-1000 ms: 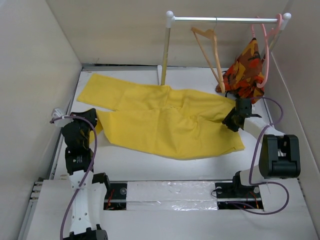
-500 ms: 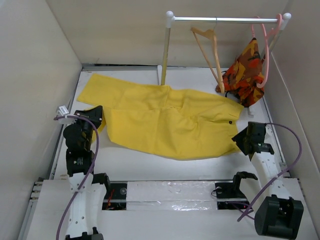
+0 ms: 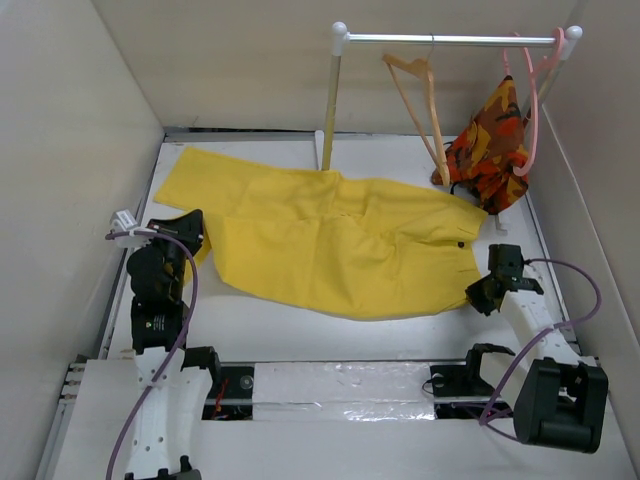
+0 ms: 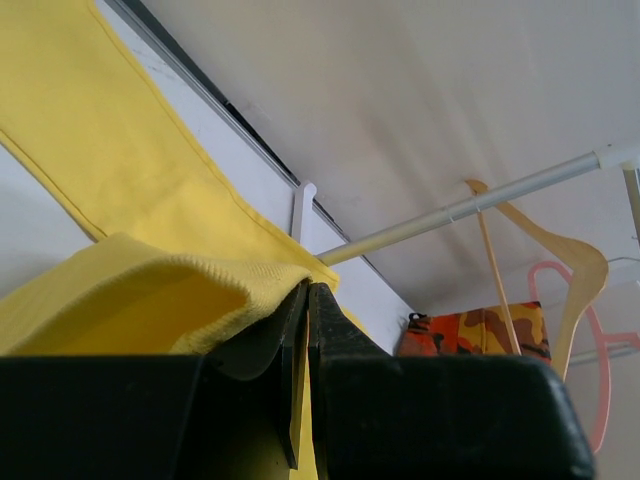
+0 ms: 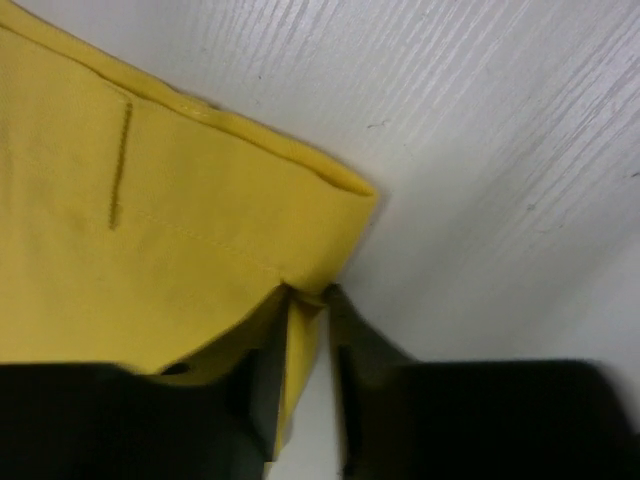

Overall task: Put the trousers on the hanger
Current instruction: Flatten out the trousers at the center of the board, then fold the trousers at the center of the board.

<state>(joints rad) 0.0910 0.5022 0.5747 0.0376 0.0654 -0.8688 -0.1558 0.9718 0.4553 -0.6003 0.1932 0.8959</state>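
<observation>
The yellow trousers (image 3: 340, 250) lie spread flat across the table, legs to the left and waistband to the right. The tan wooden hanger (image 3: 420, 100) hangs on the rail at the back and also shows in the left wrist view (image 4: 560, 270). My left gripper (image 3: 190, 232) is shut on the end of the near trouser leg, with cloth (image 4: 120, 160) draped over the fingers (image 4: 308, 290). My right gripper (image 3: 478, 295) is at the near right waistband corner. Its jaws (image 5: 310, 295) are narrowly closed with the corner of the cloth (image 5: 150, 220) pinched between the tips.
A clothes rail (image 3: 450, 40) stands at the back on a post (image 3: 328, 110). An orange-red patterned garment (image 3: 490, 135) hangs on a pink hanger (image 3: 530, 100) at the rail's right end. Beige walls close in the left, back and right sides.
My right gripper left the far part of the waistband, swung out to the right and came in onto the near right waistband corner. The left gripper shifted slightly right with the leg end.
</observation>
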